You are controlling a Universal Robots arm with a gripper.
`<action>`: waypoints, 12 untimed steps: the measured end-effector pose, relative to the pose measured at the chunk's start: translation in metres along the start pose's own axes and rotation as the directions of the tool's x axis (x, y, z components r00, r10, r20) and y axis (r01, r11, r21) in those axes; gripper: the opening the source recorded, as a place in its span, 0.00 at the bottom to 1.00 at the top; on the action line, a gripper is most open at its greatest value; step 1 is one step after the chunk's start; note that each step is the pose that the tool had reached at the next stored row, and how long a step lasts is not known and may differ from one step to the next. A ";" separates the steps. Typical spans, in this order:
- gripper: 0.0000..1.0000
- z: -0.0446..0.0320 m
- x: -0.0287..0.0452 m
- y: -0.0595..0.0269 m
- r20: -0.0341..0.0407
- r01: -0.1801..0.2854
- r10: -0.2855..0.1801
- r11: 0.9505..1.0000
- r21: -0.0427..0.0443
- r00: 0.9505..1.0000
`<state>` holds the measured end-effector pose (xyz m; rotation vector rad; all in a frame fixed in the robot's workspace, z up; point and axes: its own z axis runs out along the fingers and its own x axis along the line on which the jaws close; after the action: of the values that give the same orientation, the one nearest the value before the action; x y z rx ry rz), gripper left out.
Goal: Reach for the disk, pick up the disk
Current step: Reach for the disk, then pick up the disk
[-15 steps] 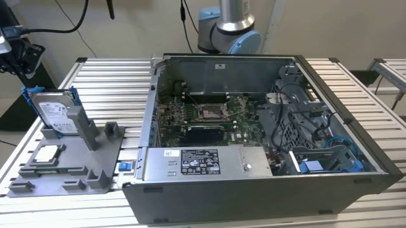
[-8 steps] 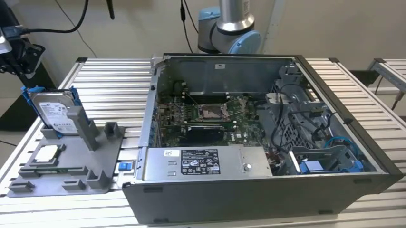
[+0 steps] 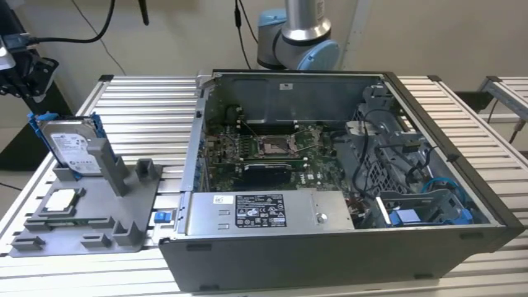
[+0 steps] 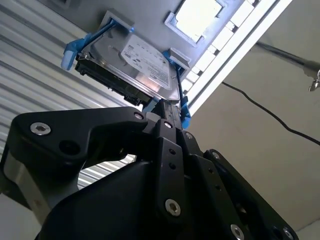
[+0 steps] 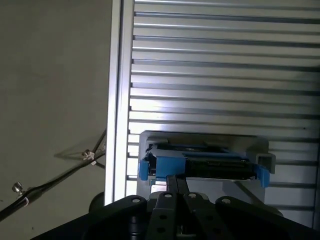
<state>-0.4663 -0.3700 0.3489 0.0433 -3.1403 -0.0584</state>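
Work stands at the grasp: the gripper (image 3: 27, 69) hangs over the far corner of the bench (image 3: 140, 105) on the exterior view's left, above and a little outboard of the disk (image 3: 69, 146), and touching its blue frame. The disk stands on edge in a grey fixture (image 3: 136, 204) near that same edge of the bench. Its long axis is close to upright, leaning slightly, and its labelled face is turned toward the exterior camera. Blue frame strips run up both of its narrow sides. In both wrist views it lies straight ahead of the jaws. The first wrist view shows its thin upper end lying crosswise, with a blue frame end at each side. The second wrist view shows the labelled face sloping away. As I read the wrist views, the black linkages draw in to a single narrow tip, so the jaws look closed on the blue frame at the disk's upper end. No gap shows between that tip and the disk's upper end. The approach therefore ran down along the disk's long axis, onto that thin end. A square chip (image 3: 62, 201) lies flat lower on the fixture, and an open computer case (image 3: 289, 272) fills the bench beside it. Neither is near the gripper.
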 end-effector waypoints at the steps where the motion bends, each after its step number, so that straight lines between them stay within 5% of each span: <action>1: 0.00 0.0000 0.0000 0.0000 0.000 0.000 0.000 1.000 0.000 1.000; 12: 0.00 -0.0001 0.0000 0.0000 -0.002 0.048 -0.048 0.999 0.000 0.999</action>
<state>-0.4663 -0.3700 0.3490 0.1188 -3.1375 -0.0583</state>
